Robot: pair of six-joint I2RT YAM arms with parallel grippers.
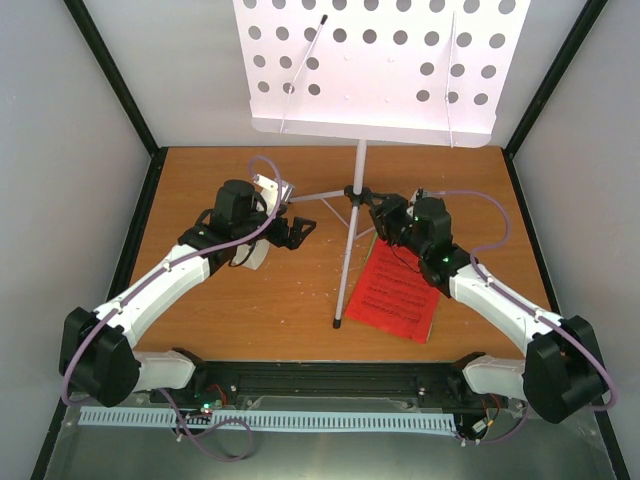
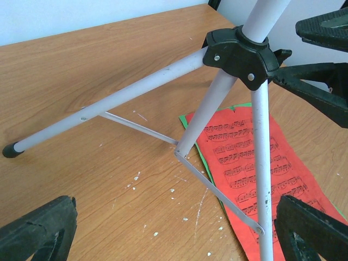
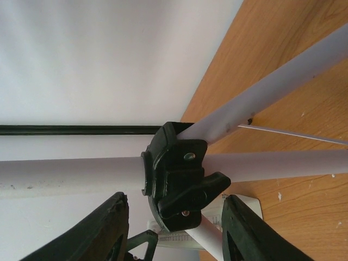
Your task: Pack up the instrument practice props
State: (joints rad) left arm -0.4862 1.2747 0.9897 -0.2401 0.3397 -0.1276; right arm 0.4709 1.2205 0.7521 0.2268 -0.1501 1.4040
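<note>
The white perforated music stand (image 1: 375,60) stands on its silver tripod, with the black hub (image 1: 358,190) at mid-table. The red sheet-music page (image 1: 400,295), with a green page under it (image 2: 190,122), lies flat beside the near tripod leg (image 1: 346,270). My left gripper (image 1: 300,232) is open and empty, left of the legs (image 2: 174,239). My right gripper (image 1: 385,218) is open with the hub (image 3: 176,174) and its lever just beyond the fingertips (image 3: 174,234), not touching. A small white metronome (image 1: 256,256) sits mostly hidden under my left arm and shows behind the hub (image 3: 247,206).
Grey walls enclose the wooden table (image 1: 200,180) on three sides. The stand's desk overhangs the back of the table. Thin braces (image 2: 217,193) link the tripod legs low down. A black rail (image 1: 330,375) runs along the near edge.
</note>
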